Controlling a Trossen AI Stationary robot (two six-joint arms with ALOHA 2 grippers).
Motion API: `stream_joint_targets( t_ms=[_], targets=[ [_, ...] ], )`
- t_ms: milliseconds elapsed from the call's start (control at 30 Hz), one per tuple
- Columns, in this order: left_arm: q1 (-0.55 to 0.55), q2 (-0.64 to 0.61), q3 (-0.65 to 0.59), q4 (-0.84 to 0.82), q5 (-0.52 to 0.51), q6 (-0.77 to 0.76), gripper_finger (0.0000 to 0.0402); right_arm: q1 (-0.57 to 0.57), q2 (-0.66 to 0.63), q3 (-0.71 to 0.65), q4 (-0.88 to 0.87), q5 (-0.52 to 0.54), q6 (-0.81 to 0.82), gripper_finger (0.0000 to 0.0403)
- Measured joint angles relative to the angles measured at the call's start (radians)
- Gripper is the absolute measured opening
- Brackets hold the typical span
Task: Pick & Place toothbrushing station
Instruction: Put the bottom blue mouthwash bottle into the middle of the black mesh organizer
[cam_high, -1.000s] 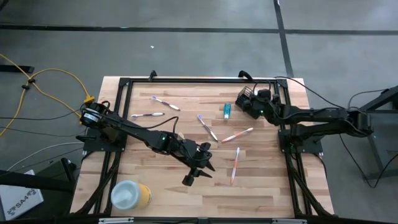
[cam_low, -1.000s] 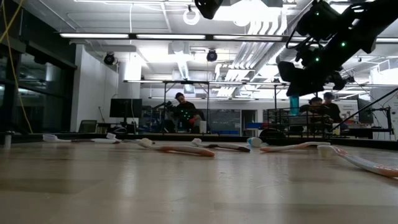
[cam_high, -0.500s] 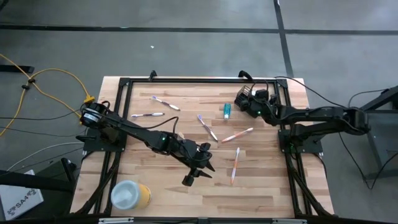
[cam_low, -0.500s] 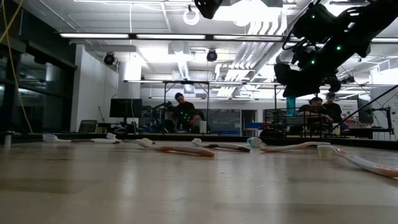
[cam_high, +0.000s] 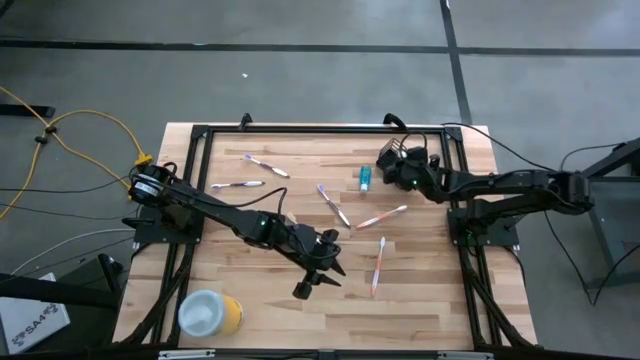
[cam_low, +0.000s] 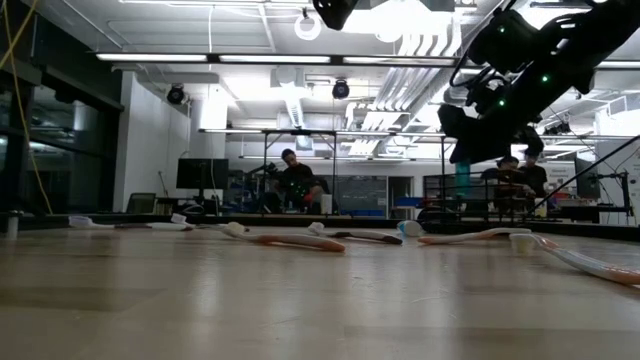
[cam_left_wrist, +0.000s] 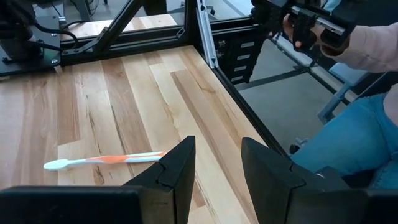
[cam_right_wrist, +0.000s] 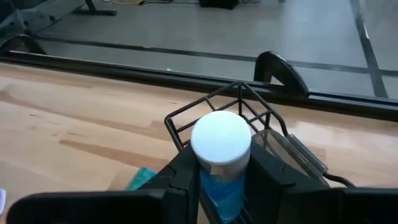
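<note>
Table (cam_high: 250, 300): pale wood, black-framed.
Left gripper (cam_high: 318, 278): near-centre, fingers spread, holding nothing; a toothbrush (cam_left_wrist: 102, 160) lies just beyond it.
Right gripper (cam_right_wrist: 221, 180): far right, pinching a blue tube (cam_right_wrist: 221, 155) with white cap, directly over the wire-mesh holder (cam_right_wrist: 249, 112).
Second tube (cam_high: 366, 178): just left of the holder.
Other toothbrushes (cam_high: 333, 205): scattered mid-table.

Wooden table (cam_high: 250, 310) strewn with toothbrushes (cam_high: 377, 262), blue tube (cam_high: 365, 178), yellow cylinder (cam_high: 210, 313).
</note>
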Motion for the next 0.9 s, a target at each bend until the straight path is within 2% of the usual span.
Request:
stream_joint_targets(
  t_ms=[300,433,700,900],
  targets=[
    [-0.003,0.0,0.0,0.0,0.0,-0.001,0.0127,-0.025,0.01,0.002,0.002,-0.003,-0.003,0.0084],
    [-0.003,0.0,0.0,0.0,0.0,-0.002,0.0127,-0.051,0.039,0.002,0.005,-0.036,-0.003,0.0084],
    [-0.003,0.0,0.0,0.0,0.0,-0.004,0.0127,-0.068,0.138,0.004,0.115,-0.062,-0.006,0.0084],
    [-0.003,0.0,0.0,0.0,0.0,-0.011,0.0127,-0.068,0.152,0.005,0.129,-0.068,-0.006,0.0084]
  ],
)
